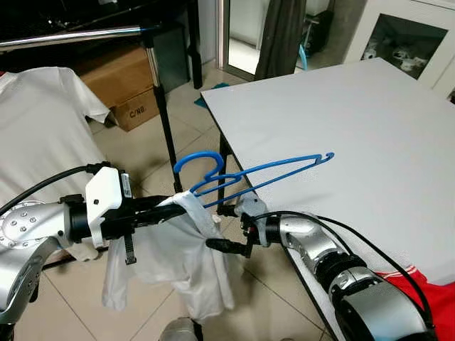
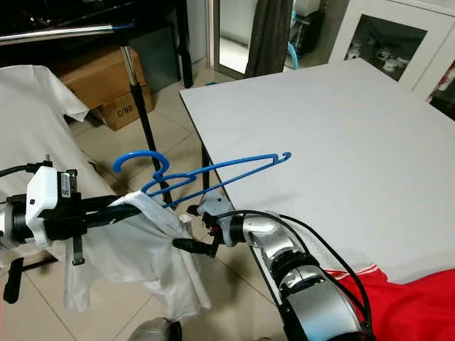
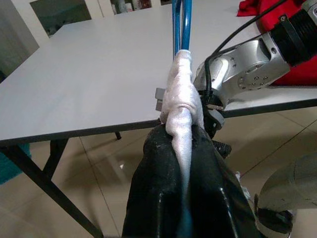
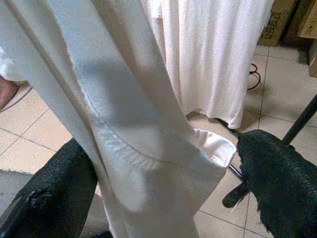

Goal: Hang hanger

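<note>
A blue wire hanger (image 1: 250,172) juts out level over the table's left edge, its hook (image 1: 195,162) toward the rail. A white garment (image 1: 181,266) is partly threaded on it and droops toward the floor. My left gripper (image 1: 168,205) is shut on the hanger's shoulder together with a bunched white collar (image 3: 182,94). My right gripper (image 1: 226,227) is open just below the hanger. Its black fingers (image 4: 277,183) stand on either side of the hanging cloth (image 4: 133,124) without pinching it.
A metal clothes rail (image 1: 71,37) on a black post (image 1: 165,121) crosses the upper left, with a white T-shirt (image 1: 35,131) hung on it. A grey table (image 1: 355,121) fills the right, with red cloth (image 1: 426,291) at its near edge. Cardboard boxes (image 1: 124,85) sit behind the rail.
</note>
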Available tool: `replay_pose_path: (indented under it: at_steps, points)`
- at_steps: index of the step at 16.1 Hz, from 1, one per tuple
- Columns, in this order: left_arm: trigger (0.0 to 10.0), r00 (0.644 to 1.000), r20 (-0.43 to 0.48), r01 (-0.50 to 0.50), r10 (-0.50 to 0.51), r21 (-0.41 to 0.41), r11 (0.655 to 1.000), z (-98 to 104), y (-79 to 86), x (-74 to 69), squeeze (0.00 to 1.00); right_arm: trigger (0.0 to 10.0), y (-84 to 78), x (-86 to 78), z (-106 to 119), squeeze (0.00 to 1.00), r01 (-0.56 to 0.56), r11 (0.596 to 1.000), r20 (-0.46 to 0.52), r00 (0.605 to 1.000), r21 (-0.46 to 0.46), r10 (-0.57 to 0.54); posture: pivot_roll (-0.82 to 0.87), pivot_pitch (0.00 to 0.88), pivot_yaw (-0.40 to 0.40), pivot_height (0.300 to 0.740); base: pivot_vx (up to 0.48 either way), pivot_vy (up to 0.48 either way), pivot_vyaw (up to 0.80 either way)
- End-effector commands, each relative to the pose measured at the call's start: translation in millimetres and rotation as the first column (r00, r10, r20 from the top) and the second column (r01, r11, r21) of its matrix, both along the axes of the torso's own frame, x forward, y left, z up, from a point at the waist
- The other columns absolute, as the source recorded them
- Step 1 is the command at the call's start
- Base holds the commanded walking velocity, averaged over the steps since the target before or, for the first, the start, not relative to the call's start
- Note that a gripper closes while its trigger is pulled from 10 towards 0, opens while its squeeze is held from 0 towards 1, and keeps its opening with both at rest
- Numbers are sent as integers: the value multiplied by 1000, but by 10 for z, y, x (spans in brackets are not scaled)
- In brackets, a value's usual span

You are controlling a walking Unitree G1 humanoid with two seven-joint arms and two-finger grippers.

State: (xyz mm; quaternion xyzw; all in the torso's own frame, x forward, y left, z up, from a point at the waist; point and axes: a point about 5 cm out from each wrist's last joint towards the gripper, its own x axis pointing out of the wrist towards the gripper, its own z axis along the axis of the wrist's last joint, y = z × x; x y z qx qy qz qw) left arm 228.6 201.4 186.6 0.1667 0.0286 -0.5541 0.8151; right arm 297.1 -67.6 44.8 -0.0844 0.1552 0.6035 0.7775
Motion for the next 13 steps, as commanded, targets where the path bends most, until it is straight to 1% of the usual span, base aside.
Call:
replay_pose_path:
  at_steps: [1,2,4,5,6,7,8,10,12,13]
  points:
    - [0,999,33,24,-25,11,1000,64,-33,-16,0,10000,-78,18,21,0,-28,999,20,999,-27,29,150,46,27,740,0,0,0]
    - [0,999,32,27,-27,12,1000,62,-36,-16,0,10000,-58,-30,1,0,-75,997,16,997,-23,76,146,45,29,740,0,0,0]
    - [0,999,33,30,-30,11,999,63,-43,-15,0,7529,-11,-120,-24,0,-160,987,-5,987,7,160,149,44,28,740,0,0,0]
    - [0,999,32,30,-31,11,999,63,-44,-18,0,4745,11,-164,-38,0,-195,981,-12,981,22,195,149,44,28,740,0,0,0]
    - [0,999,31,31,-31,12,999,64,-45,-26,0,5490,32,-201,-48,0,-217,976,-12,976,34,218,149,44,28,740,0,0,0]
    - [0,999,31,31,-31,12,999,64,-45,-29,0,6902,39,-210,-50,0,-222,974,-11,975,39,223,149,44,28,740,0,0,0]
    - [0,999,29,32,-32,8,999,60,-48,-45,0,10000,70,-246,-58,0,-226,972,-3,974,62,227,151,39,26,740,0,0,0]
    - [0,999,39,16,-15,-22,1000,78,-58,-52,0,10000,110,-198,7,0,-148,977,-9,988,153,152,146,32,25,740,0,0,0]
    - [0,996,80,-35,42,-83,996,147,-48,-38,0,10000,116,-133,125,0,-67,963,23,998,262,63,142,30,25,740,0,0,0]
    - [1451,993,93,-60,70,-106,993,166,-39,-35,0,10000,102,-116,180,0,-41,948,31,999,316,33,137,23,18,740,0,0,0]
